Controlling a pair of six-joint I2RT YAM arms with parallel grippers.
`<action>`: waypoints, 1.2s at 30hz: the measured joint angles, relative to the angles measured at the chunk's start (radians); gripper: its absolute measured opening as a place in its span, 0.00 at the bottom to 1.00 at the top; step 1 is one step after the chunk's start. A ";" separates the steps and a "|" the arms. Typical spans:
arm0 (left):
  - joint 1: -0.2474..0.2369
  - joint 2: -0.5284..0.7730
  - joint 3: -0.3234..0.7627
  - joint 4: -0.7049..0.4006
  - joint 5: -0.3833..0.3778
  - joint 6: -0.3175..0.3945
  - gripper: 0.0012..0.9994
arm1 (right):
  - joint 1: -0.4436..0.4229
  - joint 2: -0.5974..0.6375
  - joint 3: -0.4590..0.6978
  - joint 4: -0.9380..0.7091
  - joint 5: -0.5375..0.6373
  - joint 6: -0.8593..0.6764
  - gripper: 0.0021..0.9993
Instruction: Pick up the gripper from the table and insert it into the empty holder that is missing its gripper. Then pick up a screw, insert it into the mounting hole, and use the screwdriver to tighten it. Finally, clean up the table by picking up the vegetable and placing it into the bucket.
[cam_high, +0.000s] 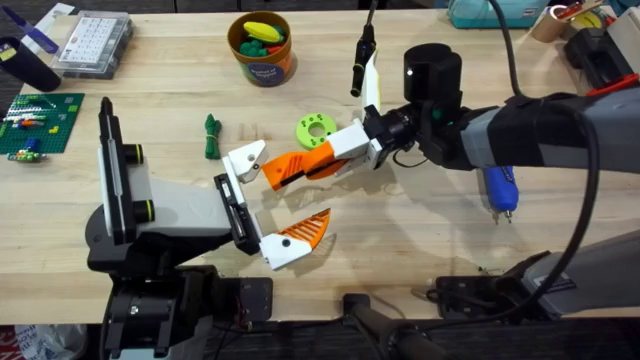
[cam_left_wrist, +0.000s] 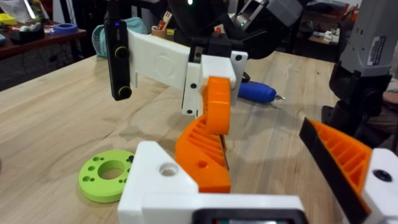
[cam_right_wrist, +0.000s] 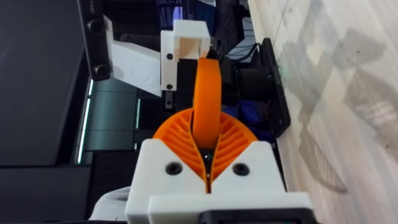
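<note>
my right gripper (cam_high: 345, 158) pinches the gripper (cam_high: 300, 170), a light, stiff, slick finger, gripped mid-curve beside the holder (cam_high: 232, 190); my left gripper (cam_high: 262, 205) stands spread.

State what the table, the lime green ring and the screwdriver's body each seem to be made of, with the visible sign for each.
Table: looks like pale wood, matt, with visible grain and plank seams.
Lime green ring: probably moulded or printed plastic, matt, uniform colour with neat round holes.
Screwdriver: blue body seems smooth plastic, slightly glossy; its short tip looks metallic.
</note>
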 joint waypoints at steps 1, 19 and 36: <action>0.000 0.004 0.007 -0.006 -0.004 0.000 0.99 | 0.000 0.000 0.000 -0.003 -0.001 0.001 0.01; 0.001 0.004 0.008 -0.017 -0.012 -0.003 0.99 | 0.000 0.000 -0.001 -0.019 0.002 -0.006 0.01; 0.001 0.004 0.008 -0.034 -0.014 0.001 0.99 | 0.000 0.000 -0.002 0.148 -0.009 -0.020 0.01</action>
